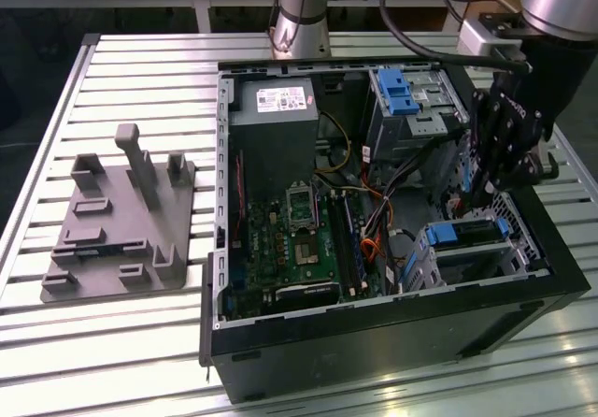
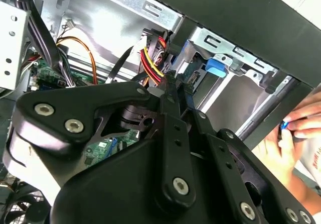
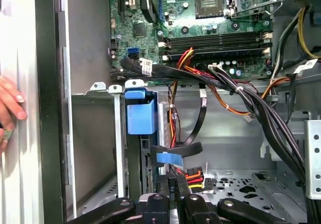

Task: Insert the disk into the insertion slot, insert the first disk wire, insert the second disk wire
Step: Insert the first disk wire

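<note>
The disk [image 1: 460,233], in its blue carrier, sits inside the insertion slot [image 1: 512,249], a grey metal cage at the case's front corner on the exterior view's right. Its blue carrier tab [image 3: 140,116] [image 2: 219,66] sticks out of the cage [image 3: 95,148] [image 2: 241,96]. My gripper [image 1: 475,197] reaches down into the case just behind the cage. In both wrist views the gripper [image 2: 170,81] [image 3: 174,191] is shut on a black connector of a red, yellow and black disk wire [image 2: 150,58] [image 3: 193,175] at the disk's rear edge. A black wire with a blue tab [image 3: 168,158] lies right beside it.
A taller bay with a blue latch [image 1: 397,90], the power supply [image 1: 276,122] and the motherboard [image 1: 299,239] fill the case. A thick black cable bundle [image 3: 241,93] crosses above the cage. A person's hand [image 3: 10,108] [image 2: 296,128] rests outside the case wall. A grey fixture plate [image 1: 112,221] lies on the table.
</note>
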You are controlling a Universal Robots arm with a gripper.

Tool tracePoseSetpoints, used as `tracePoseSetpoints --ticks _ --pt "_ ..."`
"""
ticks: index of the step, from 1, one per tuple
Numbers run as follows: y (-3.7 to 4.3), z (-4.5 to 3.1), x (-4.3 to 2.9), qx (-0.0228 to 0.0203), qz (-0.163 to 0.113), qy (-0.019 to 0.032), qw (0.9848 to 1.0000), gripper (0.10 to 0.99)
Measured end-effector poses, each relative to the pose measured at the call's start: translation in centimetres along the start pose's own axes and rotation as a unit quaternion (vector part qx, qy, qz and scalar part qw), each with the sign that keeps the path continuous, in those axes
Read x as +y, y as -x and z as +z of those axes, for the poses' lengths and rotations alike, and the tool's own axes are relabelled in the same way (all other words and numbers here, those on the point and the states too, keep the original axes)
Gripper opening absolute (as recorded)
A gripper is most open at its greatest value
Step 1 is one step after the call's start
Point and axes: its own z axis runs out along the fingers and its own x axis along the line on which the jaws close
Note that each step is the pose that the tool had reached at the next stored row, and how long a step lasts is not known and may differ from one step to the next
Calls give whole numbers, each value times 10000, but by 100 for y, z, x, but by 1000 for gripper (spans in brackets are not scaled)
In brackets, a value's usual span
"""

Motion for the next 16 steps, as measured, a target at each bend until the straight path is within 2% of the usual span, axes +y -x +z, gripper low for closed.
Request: tracePoseSetpoints --ticks 7,16 --pt "-116 1 -6 -174 -1 6 9998 176" --pt "-175 -8 -8 -196 -39 3 9998 176"
